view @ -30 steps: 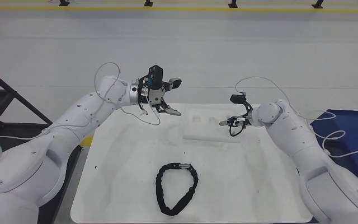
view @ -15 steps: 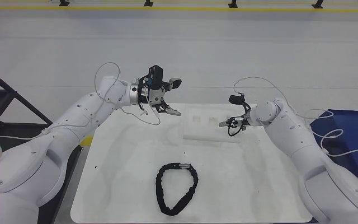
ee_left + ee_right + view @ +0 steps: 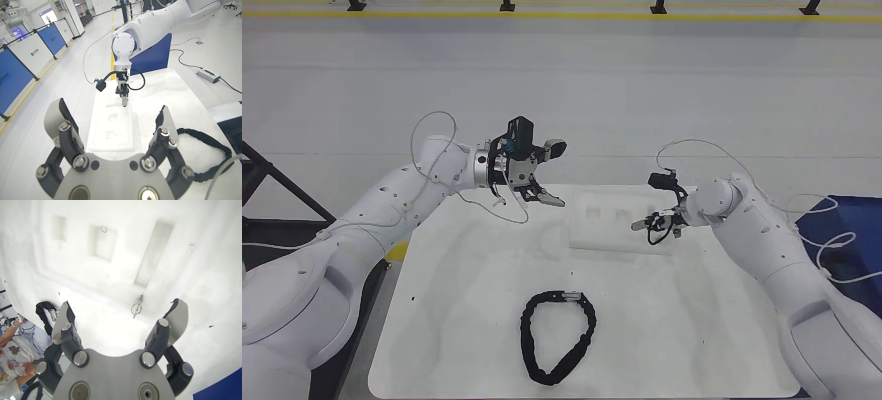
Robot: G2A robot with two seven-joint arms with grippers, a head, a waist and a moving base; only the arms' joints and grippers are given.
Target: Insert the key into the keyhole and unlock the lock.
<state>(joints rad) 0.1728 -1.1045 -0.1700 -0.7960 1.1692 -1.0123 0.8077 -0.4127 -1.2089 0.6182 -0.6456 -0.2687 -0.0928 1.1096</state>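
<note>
A small silver key [image 3: 136,308] on a ring lies on top of the foam block [image 3: 75,272] at its near edge. My right gripper [image 3: 121,308] hovers just above it, open, a finger on either side and nothing held. In the top view the right gripper [image 3: 644,223] sits over the right end of the foam block [image 3: 612,240]. The black chain lock [image 3: 589,325] lies in a loop at the table's front middle, its silver lock head [image 3: 567,296] at the top. My left gripper [image 3: 557,175] hangs open and empty above the table's back left.
The foam block has three rectangular recesses; a thin metal ring [image 3: 103,228] lies in the middle one. A blue panel [image 3: 852,215] stands off the table's right edge. The lock head [image 3: 53,313] and the chain [image 3: 206,137] show in the wrist views.
My right gripper has shifted a little to the left, farther over the foam block's end. The left arm and the chain lock have not moved.
</note>
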